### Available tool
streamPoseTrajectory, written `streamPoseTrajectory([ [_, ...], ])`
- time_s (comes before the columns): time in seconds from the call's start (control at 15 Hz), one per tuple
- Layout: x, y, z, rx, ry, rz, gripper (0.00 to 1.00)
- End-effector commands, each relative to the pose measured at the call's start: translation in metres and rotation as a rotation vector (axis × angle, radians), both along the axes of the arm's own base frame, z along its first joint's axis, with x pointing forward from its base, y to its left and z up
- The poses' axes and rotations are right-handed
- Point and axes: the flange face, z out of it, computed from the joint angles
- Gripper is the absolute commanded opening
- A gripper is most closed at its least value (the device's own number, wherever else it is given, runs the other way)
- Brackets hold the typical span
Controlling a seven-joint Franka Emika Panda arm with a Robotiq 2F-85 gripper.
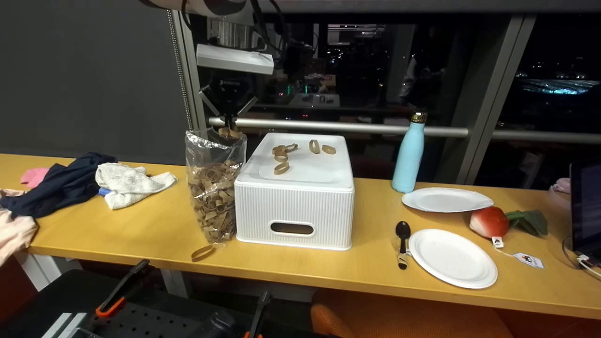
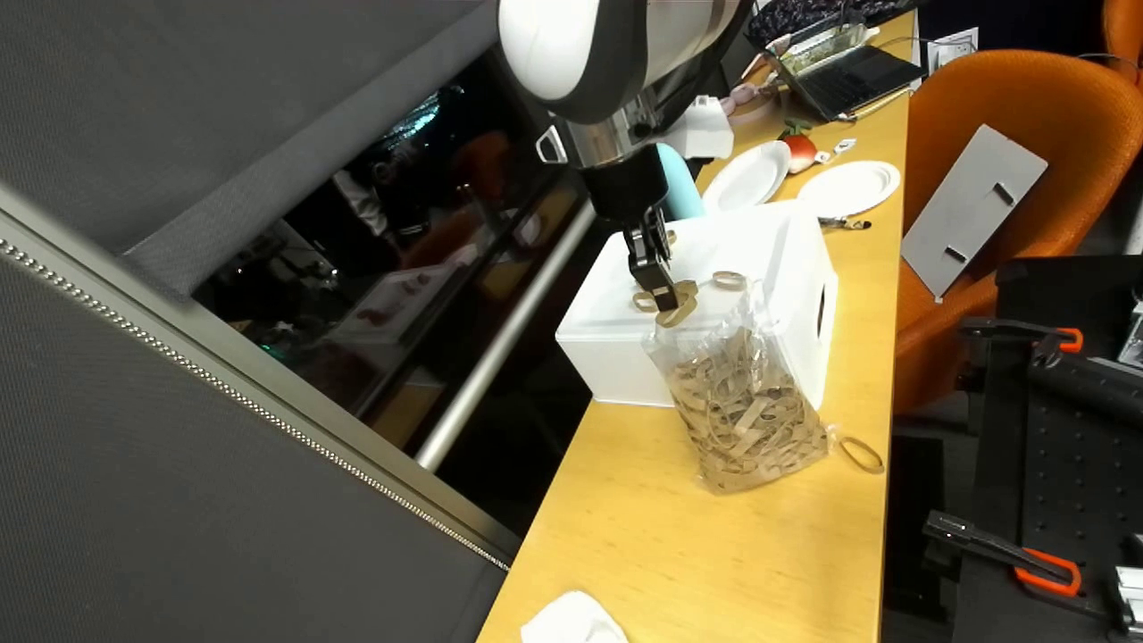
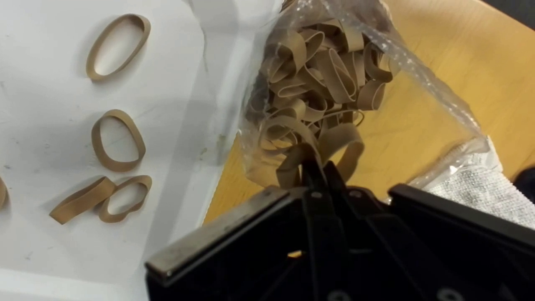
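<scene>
Bands (image 1: 229, 134) are spread over 4 spots, L to R in an ext. view: one, R of cloths (image 1: 129, 180), is laid nr. edge of table (image 1: 117, 230); many are packed in bag (image 1: 197, 148), beside box (image 1: 293, 206); a few are clamped in gripper (image 1: 229, 126), at bag's mouth, fingers nearly tog. on them; several are scattered atop box. Farther R, spoon (image 1: 403, 230) is laid flat, bottle (image 1: 409, 157) is stood behind it; then 2 plates (image 1: 453, 258), red veg (image 1: 489, 222) and, at far R, laptop (image 1: 587, 206) are seen.
</scene>
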Motion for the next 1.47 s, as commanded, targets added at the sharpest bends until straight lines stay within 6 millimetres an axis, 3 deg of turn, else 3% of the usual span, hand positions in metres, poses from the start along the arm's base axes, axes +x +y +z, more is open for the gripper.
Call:
streamPoseTrajectory([
  [0.0, -0.001, 0.013, 0.002, -0.001, 0.032, 0.016, 0.01],
  [0.47, -0.010, 0.022, 0.003, -0.001, 0.072, 0.028, 0.01],
  [0.53, -0.010, 0.021, 0.003, -0.005, 0.075, 0.025, 0.28],
  [0.73, -0.009, 0.020, 0.005, -0.006, 0.073, 0.020, 0.42],
  [1.07, -0.002, 0.016, 0.021, -0.017, 0.041, 0.017, 0.78],
  [1.27, 0.001, -0.003, 0.035, -0.051, 0.007, -0.008, 1.00],
  [1.4, 0.000, -0.024, 0.035, -0.078, -0.013, -0.026, 1.00],
])
